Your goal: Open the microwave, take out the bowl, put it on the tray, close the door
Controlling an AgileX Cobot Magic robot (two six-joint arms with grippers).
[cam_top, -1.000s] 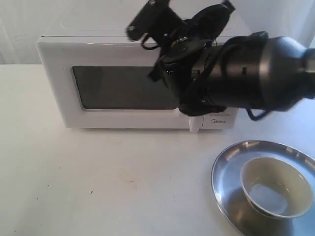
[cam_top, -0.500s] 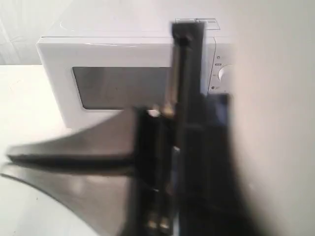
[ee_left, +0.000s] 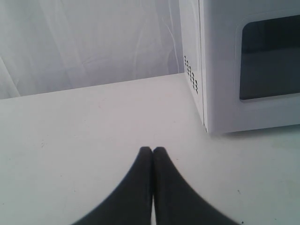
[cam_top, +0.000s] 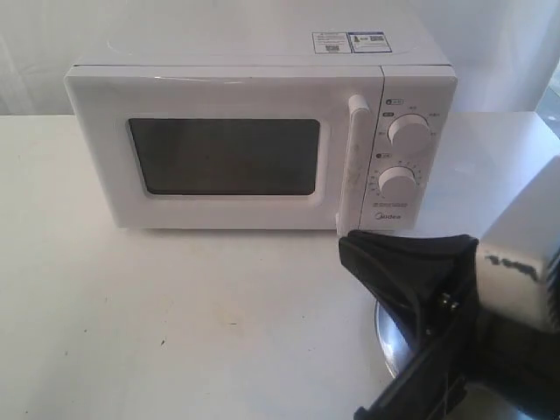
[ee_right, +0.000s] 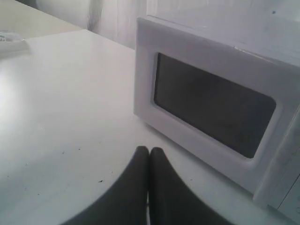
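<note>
The white microwave stands at the back of the table. Its door is closed, and the tall white handle is free. My right arm fills the lower right of the exterior view, close to the camera. It hides the bowl and all but a sliver of the silver tray. In the right wrist view my right gripper is shut and empty above the table, facing the microwave's window. My left gripper is also shut and empty, off the microwave's left side wall.
Two round white knobs sit right of the door. White table surface spreads in front of the microwave. A pale curtain hangs behind the table.
The right arm has swung from in front of the microwave door, past the camera, down to the lower right. It now covers the bowl and tray, which showed a second ago.
</note>
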